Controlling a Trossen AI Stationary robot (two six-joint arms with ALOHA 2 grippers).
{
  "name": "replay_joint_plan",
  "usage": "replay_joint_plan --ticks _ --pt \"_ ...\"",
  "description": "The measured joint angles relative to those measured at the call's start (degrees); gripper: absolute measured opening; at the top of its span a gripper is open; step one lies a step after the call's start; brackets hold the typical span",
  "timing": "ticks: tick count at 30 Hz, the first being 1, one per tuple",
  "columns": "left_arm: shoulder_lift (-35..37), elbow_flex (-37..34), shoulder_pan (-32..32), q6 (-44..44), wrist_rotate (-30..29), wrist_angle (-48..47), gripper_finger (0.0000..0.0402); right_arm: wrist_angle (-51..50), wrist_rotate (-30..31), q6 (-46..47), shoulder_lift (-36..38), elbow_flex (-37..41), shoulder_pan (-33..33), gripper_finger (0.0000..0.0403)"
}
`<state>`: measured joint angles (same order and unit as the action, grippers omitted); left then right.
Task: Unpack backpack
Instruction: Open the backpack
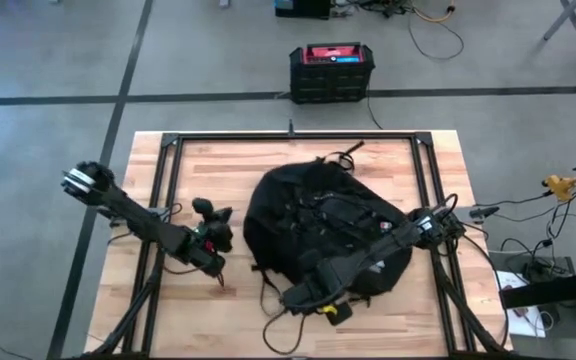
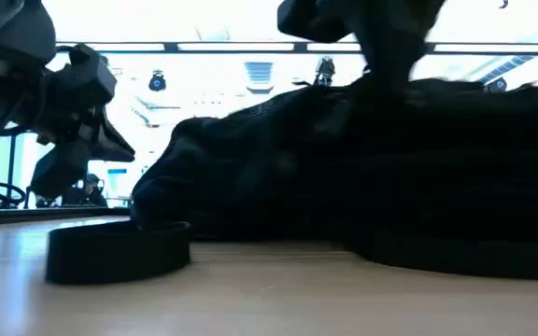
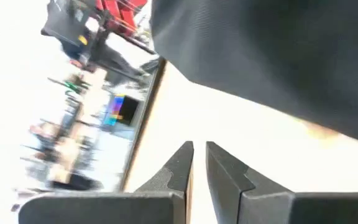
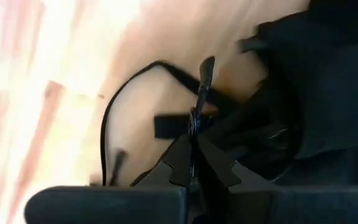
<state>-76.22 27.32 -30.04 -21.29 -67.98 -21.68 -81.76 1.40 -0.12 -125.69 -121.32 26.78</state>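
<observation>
The right gripper (image 4: 194, 155) is closest to its camera, and its two fingers are closed on a thin black tab (image 4: 202, 87) that looks like a zipper pull or a strap end; I cannot tell which one. Just past the fingers, a loose strap (image 4: 114, 118) makes a loop on the bare wood. The black backpack (image 1: 318, 225) lies flat in the middle of the bench (image 1: 218, 320), and this gripper holds it at the near edge. Beside the backpack, well apart from it, the left gripper (image 3: 196, 163) hangs over the wood with its fingers almost together and nothing between them. I judge that the opening step is now in hand. The next move probably needs a steady pull on the tab, while the left gripper comes over to hold the fabric.
</observation>
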Motion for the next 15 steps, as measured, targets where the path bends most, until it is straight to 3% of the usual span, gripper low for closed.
replay_joint_plan --ticks 3,9,12,15 --pt "4.08 -1.43 -0.92 1.98 2.87 9.81 0.0015 1.29 1.02 0.58 0.0 0.07 -0.04 0.0" --pt "-1.64 -0.45 -4.11 27.7 14.02 50.55 0.0001 4.96 6.66 0.32 0.0 0.05 -1.79 0.0" --pt "-8.12 2.32 -4.4 32.18 19.47 59.51 0.0001 5.07 7.31 -0.15 0.0 0.2 -2.95 0.0" --pt "-14.97 6.28 -3.65 32.36 20.07 62.16 0.0 5.79 7.46 -0.86 -0.02 0.37 -3.73 0.0"
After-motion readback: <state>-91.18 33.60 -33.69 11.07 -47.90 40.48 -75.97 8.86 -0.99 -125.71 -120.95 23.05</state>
